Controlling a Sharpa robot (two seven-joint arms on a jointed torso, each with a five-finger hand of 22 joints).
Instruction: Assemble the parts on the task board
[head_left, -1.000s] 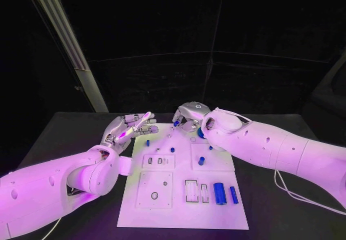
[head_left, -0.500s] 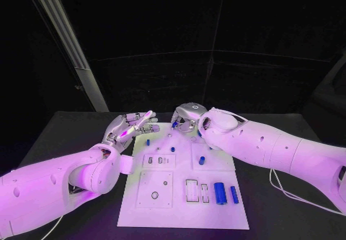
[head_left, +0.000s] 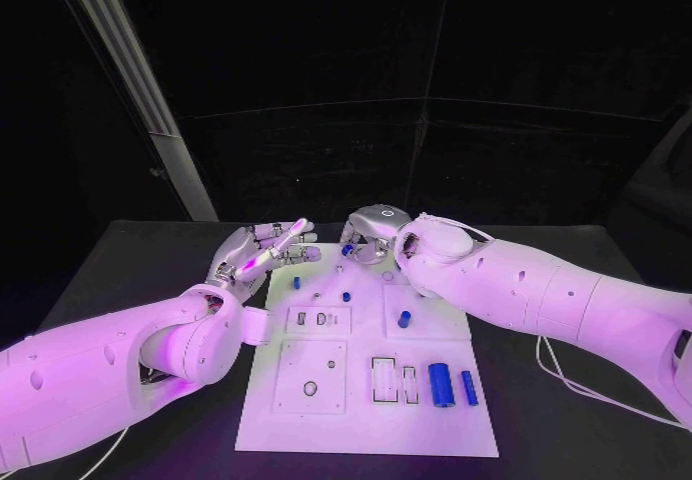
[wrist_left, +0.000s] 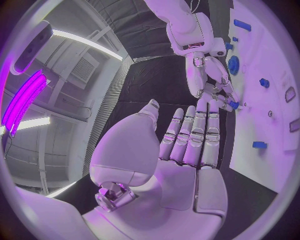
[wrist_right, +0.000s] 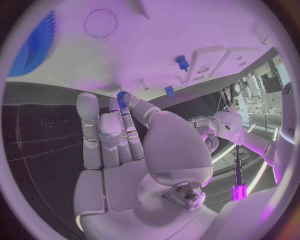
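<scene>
Table: a black table with a matte top, running past the board on every side.
Board: a white task board lies flat in the middle of the table, its long side running away from the robot.
Cable, right: a thin pale cable lies on the table to the right of the board, beneath the right arm.
Cable, left: another thin pale cable shows at the near left corner.

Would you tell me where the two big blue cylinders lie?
In the head view, the two blue cylinders lie side by side at the task board's near right corner.
</scene>
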